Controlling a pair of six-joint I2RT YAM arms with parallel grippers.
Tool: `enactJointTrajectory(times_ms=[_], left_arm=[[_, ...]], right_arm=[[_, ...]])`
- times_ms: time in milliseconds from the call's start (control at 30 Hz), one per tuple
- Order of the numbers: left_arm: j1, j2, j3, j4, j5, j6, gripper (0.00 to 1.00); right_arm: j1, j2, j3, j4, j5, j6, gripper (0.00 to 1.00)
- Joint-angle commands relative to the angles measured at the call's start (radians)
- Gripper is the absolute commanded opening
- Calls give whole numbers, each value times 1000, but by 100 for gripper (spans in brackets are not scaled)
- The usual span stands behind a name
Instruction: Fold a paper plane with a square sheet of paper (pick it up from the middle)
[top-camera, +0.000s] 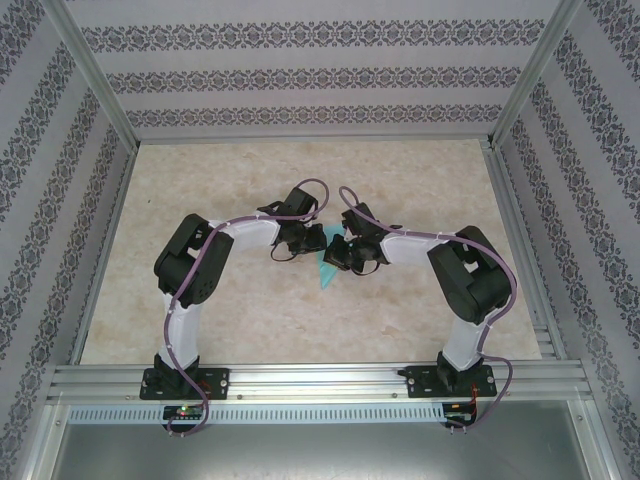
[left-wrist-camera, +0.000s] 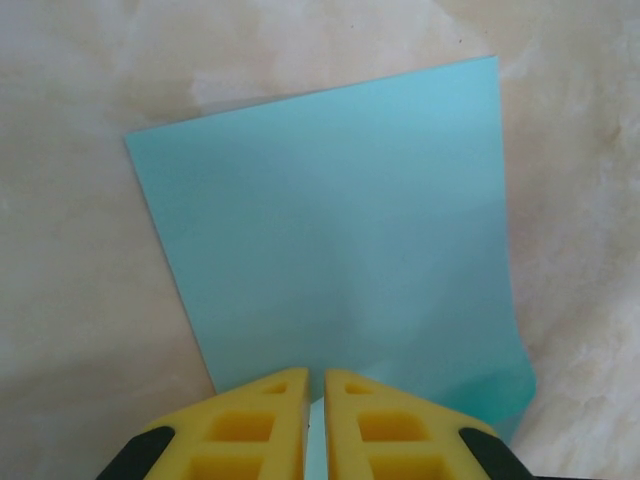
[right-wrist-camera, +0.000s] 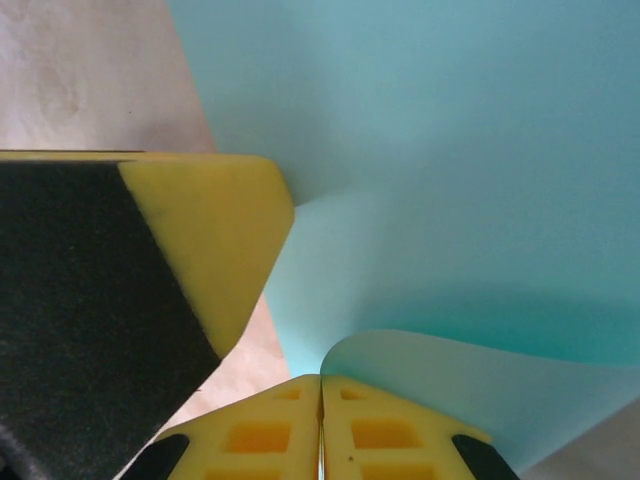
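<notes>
Mid-table, the left gripper and right gripper each stand pinched together on the middle of the square sheet of paper, a sliver of turquoise showing between the left one's fingers. The sheet lies well apart from every edge of the table, with bare surface open on all sides. The two grips sit just beside each other, so any pull in opposing directions would likely tear or crumple the paper. The curl rising by the right fingertips could set a stray crease.
</notes>
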Motion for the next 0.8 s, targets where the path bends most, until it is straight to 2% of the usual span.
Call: enactJointTrajectory(times_ms=[0,767], left_arm=[[6,31,16,-39,-2,21,14],[6,28,15,-34,18,20,14]], right_arm=[[9,20,29,-4,-13,-43,10],[13,68,57,-31,-21,-93,11]])
